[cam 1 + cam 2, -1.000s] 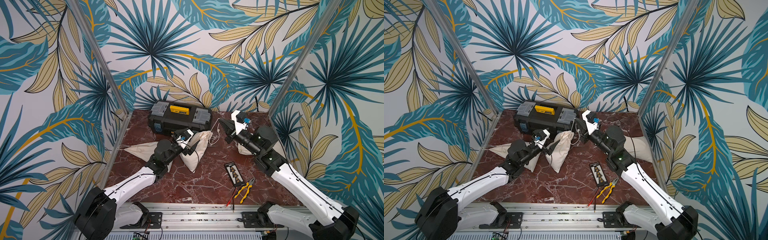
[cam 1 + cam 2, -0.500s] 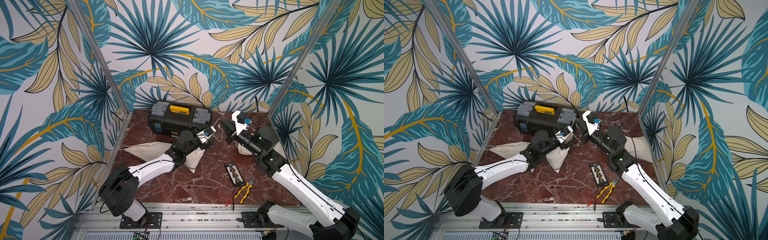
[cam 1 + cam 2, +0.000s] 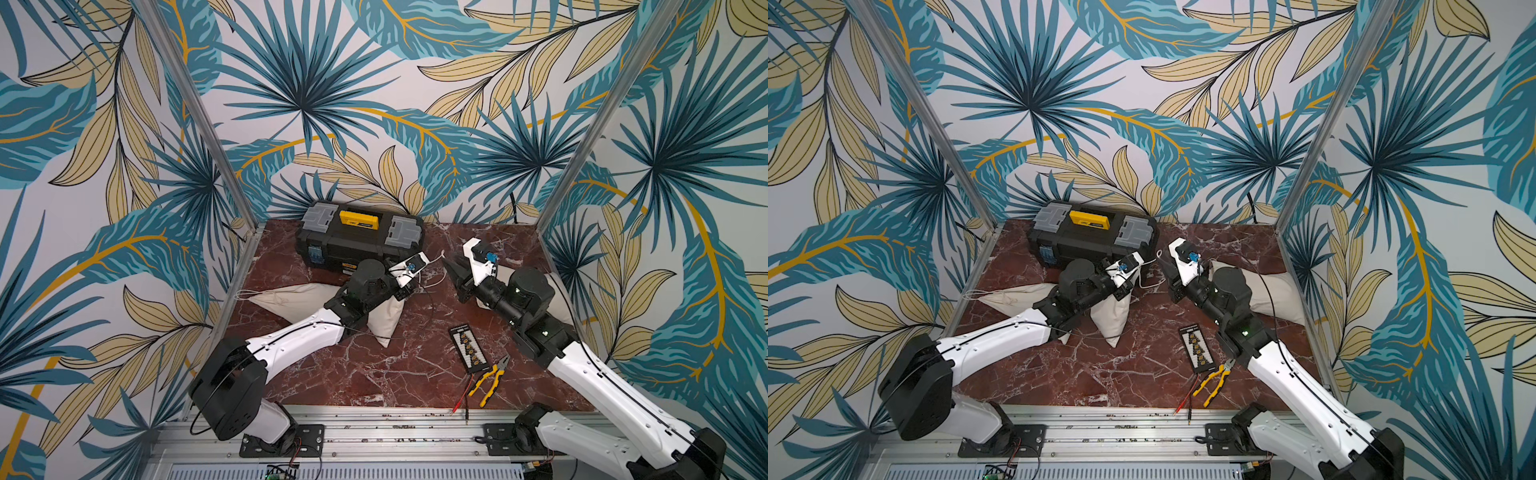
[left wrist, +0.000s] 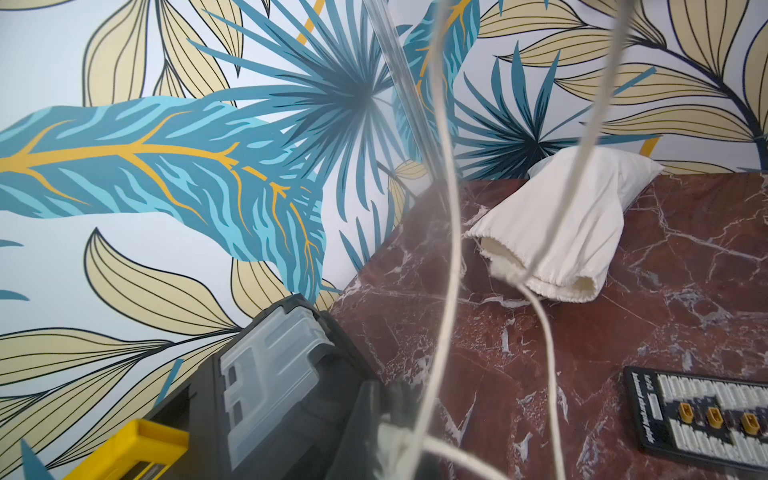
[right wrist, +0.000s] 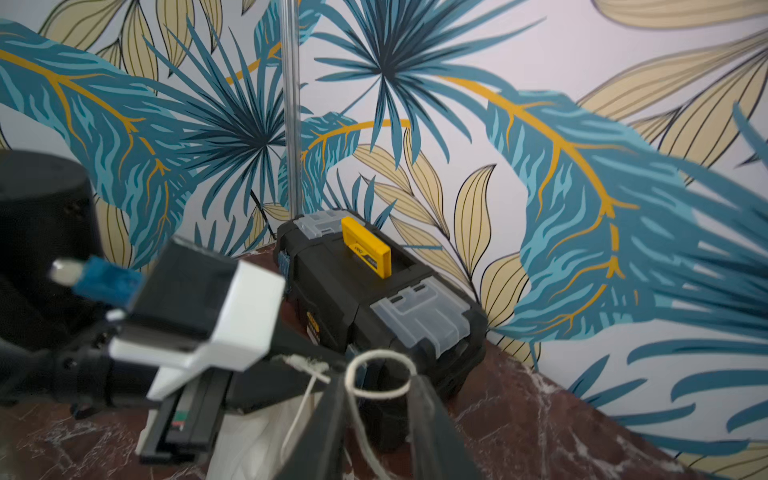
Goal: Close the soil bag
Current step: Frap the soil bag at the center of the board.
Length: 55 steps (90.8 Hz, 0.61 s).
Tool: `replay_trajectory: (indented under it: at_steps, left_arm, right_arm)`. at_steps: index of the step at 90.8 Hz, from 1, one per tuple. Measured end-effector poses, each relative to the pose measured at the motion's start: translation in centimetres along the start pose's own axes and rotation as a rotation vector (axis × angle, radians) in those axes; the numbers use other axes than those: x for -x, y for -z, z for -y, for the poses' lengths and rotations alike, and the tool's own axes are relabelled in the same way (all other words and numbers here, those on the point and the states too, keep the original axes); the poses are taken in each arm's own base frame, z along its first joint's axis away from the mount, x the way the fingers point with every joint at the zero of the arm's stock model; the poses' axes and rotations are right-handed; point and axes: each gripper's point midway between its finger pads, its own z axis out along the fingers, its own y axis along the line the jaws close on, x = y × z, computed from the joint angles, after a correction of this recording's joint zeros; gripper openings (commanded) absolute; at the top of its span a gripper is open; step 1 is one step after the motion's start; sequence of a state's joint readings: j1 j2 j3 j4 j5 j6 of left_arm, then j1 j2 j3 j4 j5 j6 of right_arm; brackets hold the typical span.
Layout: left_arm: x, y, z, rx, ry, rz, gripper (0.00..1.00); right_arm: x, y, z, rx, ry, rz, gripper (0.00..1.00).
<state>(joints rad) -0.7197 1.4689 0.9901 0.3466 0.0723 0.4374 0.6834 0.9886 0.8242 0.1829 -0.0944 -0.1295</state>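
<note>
— Where do your tools stand?
— Your left tool (image 5: 328,365) is clamped tight on the drawstring (image 5: 380,352), ready to pull. Your right tool (image 5: 378,386) stands open, a cord loop loose between its jaws.
— And the soil bag (image 3: 388,322)?
— On the tabletop (image 3: 374,374) under your left arm: cream cloth, slumped, mouth hidden.

Toolbox (image 3: 359,241) behind soil bag (image 3: 386,320); connector board (image 3: 469,347) front-right of bag, pliers (image 3: 493,377) beside board.
</note>
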Motion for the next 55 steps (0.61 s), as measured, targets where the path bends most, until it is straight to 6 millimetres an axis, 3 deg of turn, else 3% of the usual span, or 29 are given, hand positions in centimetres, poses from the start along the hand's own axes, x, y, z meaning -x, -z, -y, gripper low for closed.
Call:
replay_trajectory:
  at_steps: [8,14,31,55]
  left_arm:
    - [0.2,0.8,-0.1,-0.007,0.002,-0.02,0.0]
    - [0.2,1.1,-0.1,-0.014,0.003,-0.035,0.0]
    - [0.2,1.7,0.0,-0.031,0.007,-0.071,0.0]
    - [-0.1,1.8,-0.2,-0.032,0.014,-0.111,0.0]
  right_arm:
    - [-3.8,-0.1,-0.9,0.031,-0.011,-0.06,0.74]
    - [-5.1,-0.3,-1.7,0.069,-0.018,-0.064,0.82]
    - [-3.9,-2.0,-3.4,0.175,-0.051,0.066,0.96]
    - [-3.8,-4.2,-5.0,0.245,-0.104,0.155,0.95]
